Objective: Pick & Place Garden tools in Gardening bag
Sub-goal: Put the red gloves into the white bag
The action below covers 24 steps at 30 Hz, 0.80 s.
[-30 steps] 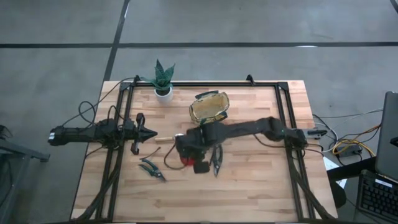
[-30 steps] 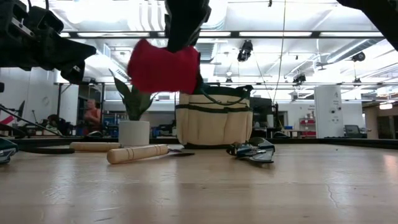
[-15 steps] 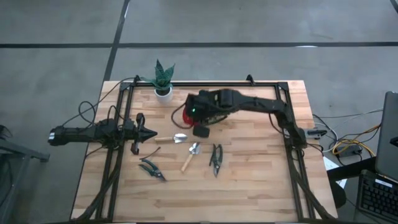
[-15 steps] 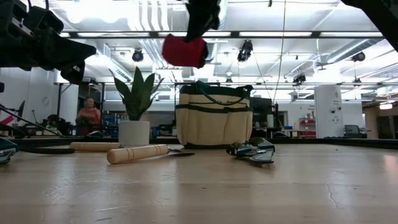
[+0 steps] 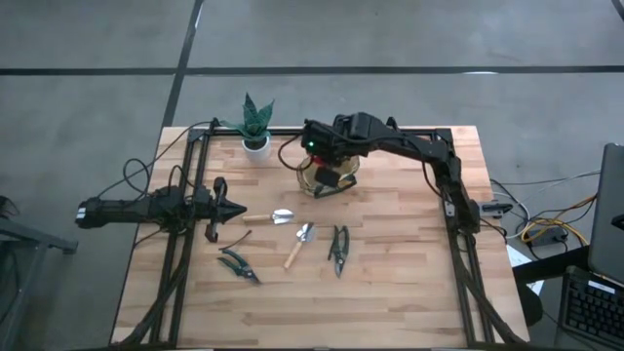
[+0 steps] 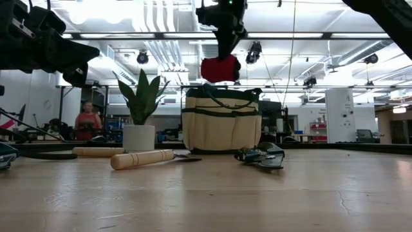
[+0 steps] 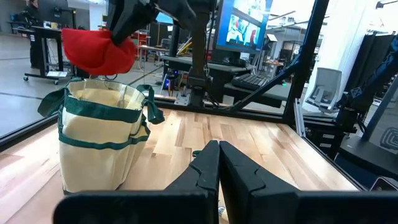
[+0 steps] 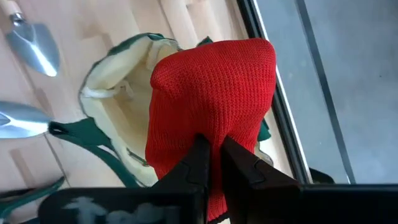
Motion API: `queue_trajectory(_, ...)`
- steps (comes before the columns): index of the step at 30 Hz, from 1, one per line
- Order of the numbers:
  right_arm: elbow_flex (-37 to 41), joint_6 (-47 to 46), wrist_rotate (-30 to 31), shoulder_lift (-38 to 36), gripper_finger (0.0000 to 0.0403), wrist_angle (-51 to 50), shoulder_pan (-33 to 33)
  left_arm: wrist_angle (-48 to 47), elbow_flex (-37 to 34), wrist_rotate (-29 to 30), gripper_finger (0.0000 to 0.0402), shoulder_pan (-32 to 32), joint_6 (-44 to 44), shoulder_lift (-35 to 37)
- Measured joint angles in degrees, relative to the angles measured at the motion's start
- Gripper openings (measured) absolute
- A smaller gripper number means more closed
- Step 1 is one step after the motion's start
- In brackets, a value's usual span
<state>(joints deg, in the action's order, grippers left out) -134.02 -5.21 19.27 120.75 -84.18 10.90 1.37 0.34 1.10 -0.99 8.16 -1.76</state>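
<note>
Red soft item point(image 6: 220, 68) has been carried from above the surface to just over the gardening bag point(image 6: 222, 122), pinched in right gripper point(image 8: 210, 163) jaws. Release judged next. Left gripper point(image 7: 218, 163) parked, jaws closed, empty.

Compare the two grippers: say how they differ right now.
The right gripper is shut on the red soft item, hanging above the gardening bag; the left gripper is shut on nothing. The right arm reaches to the table's far side; the left waits at its left edge. Both are dark and two-fingered.
</note>
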Motion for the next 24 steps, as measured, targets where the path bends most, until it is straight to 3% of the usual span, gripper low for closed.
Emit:
queue_trajectory(4, 0.0, 2.9, -0.1, 0.0, 0.0018, 0.0, 0.0, 0.0, 0.0, 0.0, 0.0012, 0.0, 0.0, 0.0)
queue_trajectory(17, 3.2, 28.0, -0.2, 0.1, 0.0018, -3.1, -0.5, 0.0, 0.0, 0.0, 0.0012, 0.0, 0.0, 0.0)
queue_trajectory(24, 7.3, 30.7, -0.2, 0.1, 0.0018, -2.2, -0.5, 0.0, 0.0, 0.0, 0.0012, 0.0, 0.0, 0.0)
